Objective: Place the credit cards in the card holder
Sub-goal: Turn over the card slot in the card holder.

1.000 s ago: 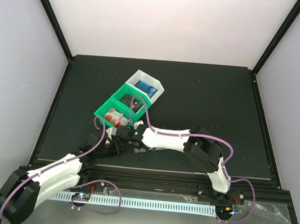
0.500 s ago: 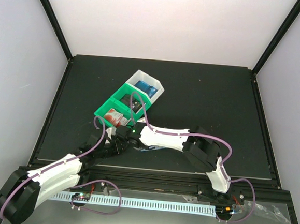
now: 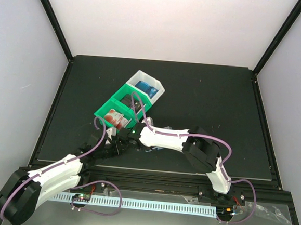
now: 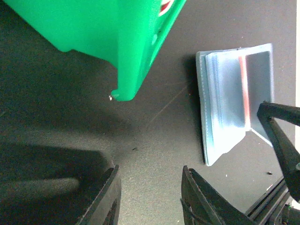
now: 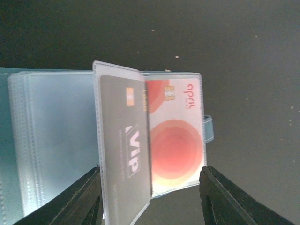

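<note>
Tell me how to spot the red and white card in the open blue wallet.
Start at the green bin on the black table; just nearer the arms, the blue card holder lies open. Inside it, the red-and-white card sits beside a black card; it alone has big red circles.

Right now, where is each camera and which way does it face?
Top external: above and behind the robot, looking down on the table; left arm, right arm show.
Left wrist: behind left gripper, looking down at green bin and card holder; own fingers show.
Right wrist: behind right gripper, looking down into open card holder; own fingers show.
Shared by both wrists: card holder.
</note>
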`<action>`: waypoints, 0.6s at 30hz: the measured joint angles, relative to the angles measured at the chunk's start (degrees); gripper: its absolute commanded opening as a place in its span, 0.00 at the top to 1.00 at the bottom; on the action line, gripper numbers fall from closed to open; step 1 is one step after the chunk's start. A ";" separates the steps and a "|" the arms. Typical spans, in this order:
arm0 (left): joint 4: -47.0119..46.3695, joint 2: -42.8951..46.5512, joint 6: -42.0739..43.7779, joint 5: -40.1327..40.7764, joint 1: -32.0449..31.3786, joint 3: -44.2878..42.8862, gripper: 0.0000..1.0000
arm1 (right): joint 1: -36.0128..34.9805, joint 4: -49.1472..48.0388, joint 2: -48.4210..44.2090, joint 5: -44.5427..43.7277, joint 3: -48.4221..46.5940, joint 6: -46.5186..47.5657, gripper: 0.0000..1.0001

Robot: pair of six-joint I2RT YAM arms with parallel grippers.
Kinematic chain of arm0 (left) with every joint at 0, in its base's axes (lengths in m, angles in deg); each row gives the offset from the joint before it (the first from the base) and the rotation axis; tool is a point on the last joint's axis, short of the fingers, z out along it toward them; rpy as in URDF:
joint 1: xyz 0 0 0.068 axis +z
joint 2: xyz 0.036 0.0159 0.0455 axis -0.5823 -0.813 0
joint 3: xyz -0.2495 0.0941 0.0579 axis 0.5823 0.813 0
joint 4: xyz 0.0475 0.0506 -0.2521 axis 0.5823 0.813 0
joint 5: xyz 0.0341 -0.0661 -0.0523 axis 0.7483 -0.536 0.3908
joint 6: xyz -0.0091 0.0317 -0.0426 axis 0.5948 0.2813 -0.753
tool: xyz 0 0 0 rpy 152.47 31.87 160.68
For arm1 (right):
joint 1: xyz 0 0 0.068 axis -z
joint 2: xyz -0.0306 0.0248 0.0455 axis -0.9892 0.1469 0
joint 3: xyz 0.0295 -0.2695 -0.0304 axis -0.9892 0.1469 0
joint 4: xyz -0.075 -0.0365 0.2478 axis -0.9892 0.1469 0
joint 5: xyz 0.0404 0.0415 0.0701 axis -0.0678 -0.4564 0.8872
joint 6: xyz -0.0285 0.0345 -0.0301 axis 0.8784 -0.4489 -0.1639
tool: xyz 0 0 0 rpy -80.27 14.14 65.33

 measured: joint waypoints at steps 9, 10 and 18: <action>-0.17 -1.14 0.11 -0.02 0.37 0.00 0.63 | 0.00 3.63 0.02 -3.23 0.00 -2.97 0.46; -0.15 -1.29 0.11 -0.02 0.37 0.00 0.63 | 0.00 3.96 0.02 -3.58 0.00 -3.32 0.46; -0.07 -0.87 0.55 -0.42 0.39 0.00 0.52 | 0.68 4.26 -0.42 -5.11 3.08 -5.42 0.43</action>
